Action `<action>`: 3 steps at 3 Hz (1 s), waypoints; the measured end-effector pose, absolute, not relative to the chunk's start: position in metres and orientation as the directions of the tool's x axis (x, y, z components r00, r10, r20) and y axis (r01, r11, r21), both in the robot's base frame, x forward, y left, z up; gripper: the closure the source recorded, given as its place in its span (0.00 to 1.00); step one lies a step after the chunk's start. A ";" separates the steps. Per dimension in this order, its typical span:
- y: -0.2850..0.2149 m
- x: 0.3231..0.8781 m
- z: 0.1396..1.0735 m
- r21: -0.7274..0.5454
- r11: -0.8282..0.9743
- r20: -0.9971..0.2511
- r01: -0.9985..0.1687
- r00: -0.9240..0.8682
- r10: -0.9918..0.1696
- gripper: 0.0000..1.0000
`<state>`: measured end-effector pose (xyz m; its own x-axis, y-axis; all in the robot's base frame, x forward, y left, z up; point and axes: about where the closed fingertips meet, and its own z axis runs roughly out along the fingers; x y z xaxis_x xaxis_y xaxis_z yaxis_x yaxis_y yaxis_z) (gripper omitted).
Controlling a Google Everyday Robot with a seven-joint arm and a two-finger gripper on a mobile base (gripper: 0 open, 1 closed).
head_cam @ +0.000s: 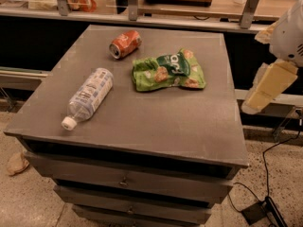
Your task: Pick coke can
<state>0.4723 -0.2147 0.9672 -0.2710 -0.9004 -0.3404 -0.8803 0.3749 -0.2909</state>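
The coke can (125, 44) is a small red-orange can lying on its side near the back of the grey cabinet top (156, 122), just left of centre, its silver top facing front-left. My gripper (263, 90) hangs off the cabinet's right edge, well above the top and well to the right of the can, with nothing seen in it. The white arm housing (289, 31) sits above it at the frame's right edge.
A green snack bag (168, 72) lies just right of the can. A clear plastic water bottle (89, 97) with a white cap lies at the front left. A shelf with metal posts (132, 3) runs behind. Cables (265, 207) trail on the floor at right.
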 end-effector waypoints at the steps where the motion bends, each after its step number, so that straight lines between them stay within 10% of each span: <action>1: -0.212 0.505 0.966 -0.318 0.463 -0.479 -0.827 -0.281 -0.832 0.00; 3: -0.187 0.569 0.978 -0.378 0.525 -0.658 -0.763 -0.178 -0.731 0.00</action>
<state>0.5689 -0.1867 0.9780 -0.1780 -0.7314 -0.6583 -0.7625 0.5254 -0.3776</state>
